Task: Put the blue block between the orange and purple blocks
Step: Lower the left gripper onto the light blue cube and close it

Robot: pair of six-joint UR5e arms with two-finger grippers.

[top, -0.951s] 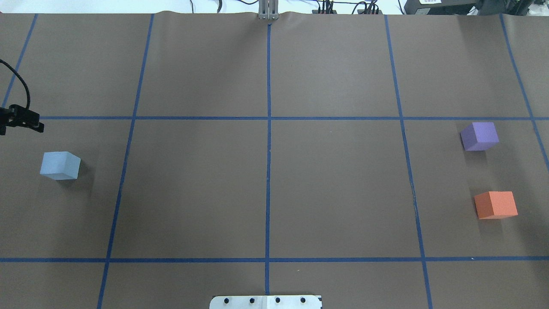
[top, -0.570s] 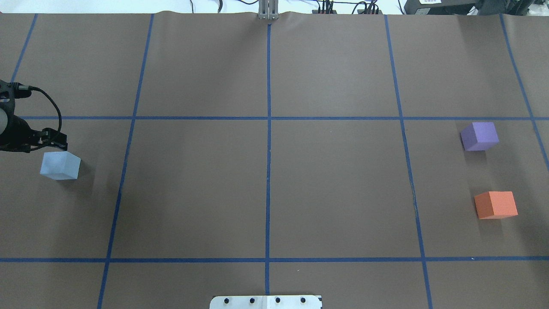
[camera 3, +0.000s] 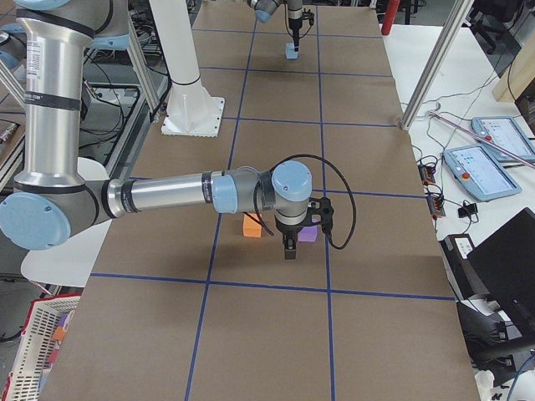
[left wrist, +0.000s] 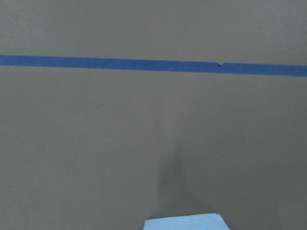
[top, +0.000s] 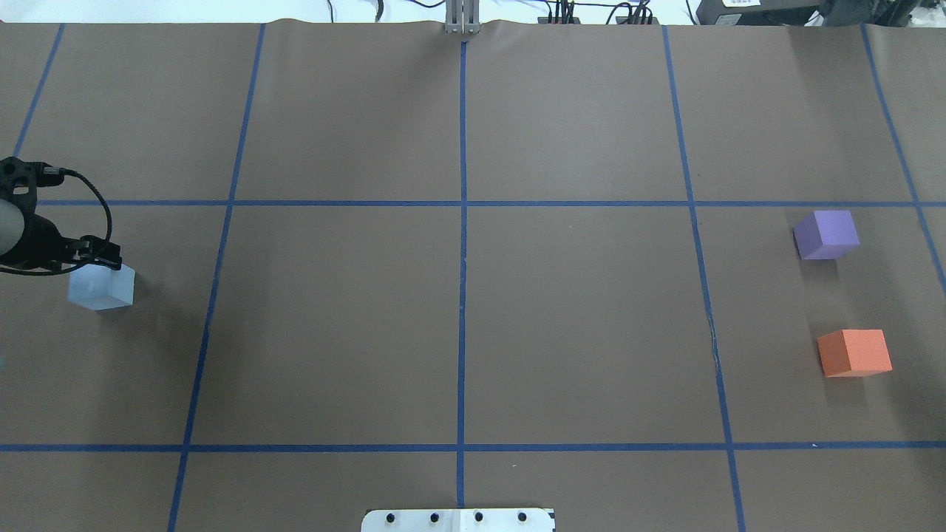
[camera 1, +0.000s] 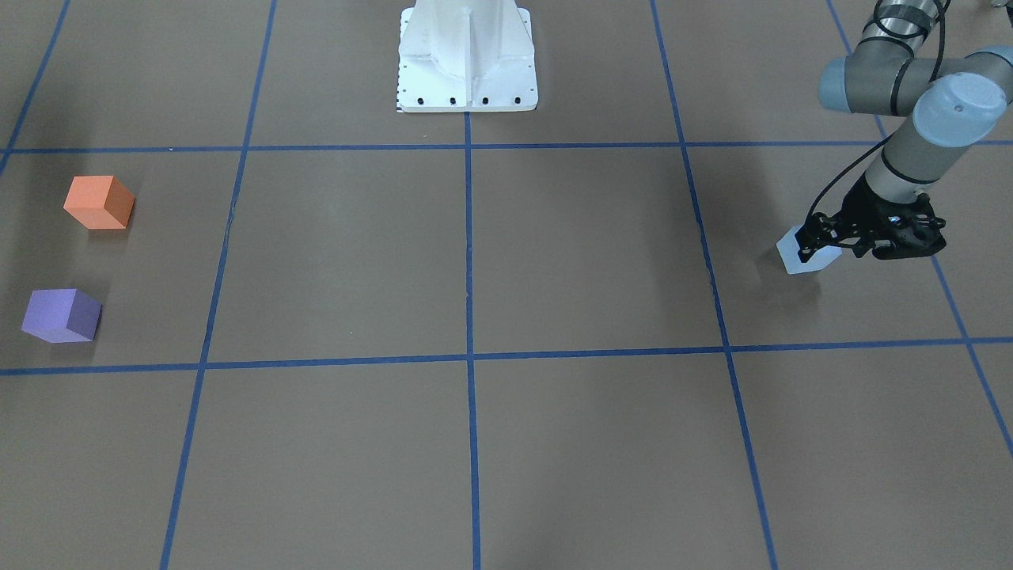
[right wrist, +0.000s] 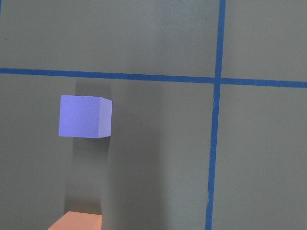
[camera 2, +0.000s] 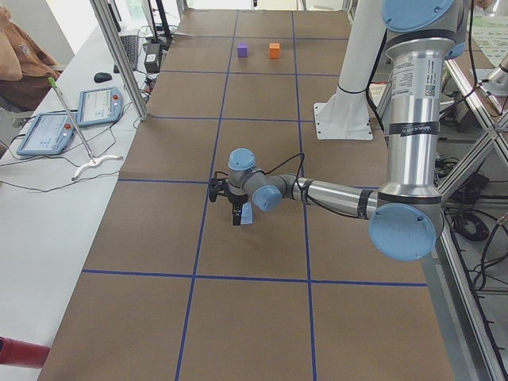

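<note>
The left tool (top: 106, 256), jaws apart, hangs just above the pale blue foam cube (top: 103, 292) at the left end of the brown papered surface (top: 458, 332). The orange foam cube (top: 855, 353) and purple foam cube (top: 828, 235) sit far off at the right end, a gap between them.

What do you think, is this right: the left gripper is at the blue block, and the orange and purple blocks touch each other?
No: the orange block and purple block stand apart, a gap between them, as the overhead exterior view shows. The left gripper is indeed at the blue block.
</note>
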